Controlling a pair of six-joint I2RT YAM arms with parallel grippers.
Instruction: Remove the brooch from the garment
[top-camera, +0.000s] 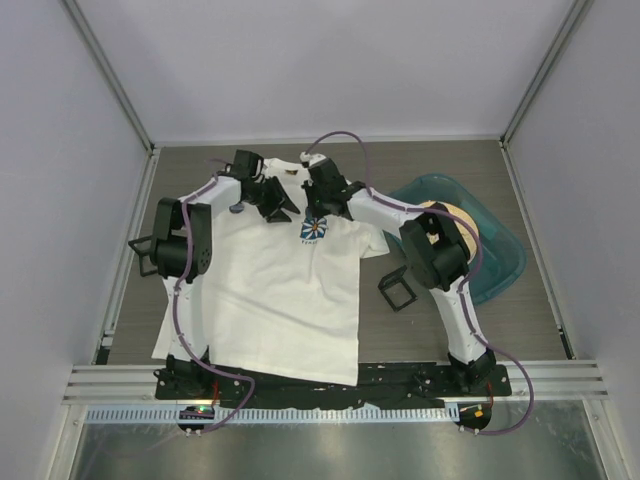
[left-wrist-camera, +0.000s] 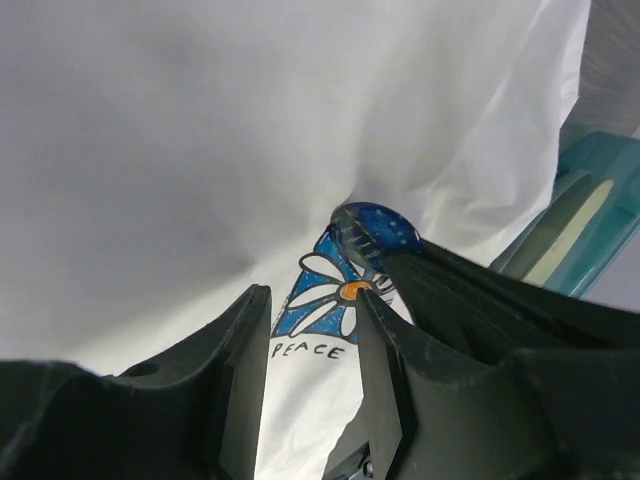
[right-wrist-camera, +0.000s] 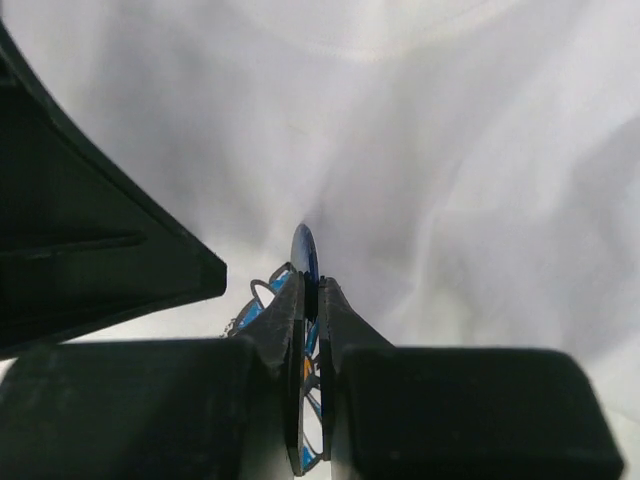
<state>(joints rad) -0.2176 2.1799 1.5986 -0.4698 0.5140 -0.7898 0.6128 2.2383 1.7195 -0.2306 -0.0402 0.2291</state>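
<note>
Right gripper (right-wrist-camera: 307, 287) is pinched closed on the brooch (right-wrist-camera: 304, 248). The blue disc sits edge-on between its fingertips, just above the flower emblem (top-camera: 313, 230) on the white T-shirt (top-camera: 270, 295). The cloth gathers into folds toward the pin. Left gripper (left-wrist-camera: 312, 300) is narrowly parted and holds nothing. It is poised just beside the emblem, on the side away from the teal bin (top-camera: 500, 255).

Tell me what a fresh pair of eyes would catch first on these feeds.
First, the white T-shirt spread across the table. Next, in the right wrist view, the right gripper is shut on the dark-blue brooch, seen edge-on against puckered fabric. The left gripper is open close by, with the flower emblem showing between its fingers.
</note>
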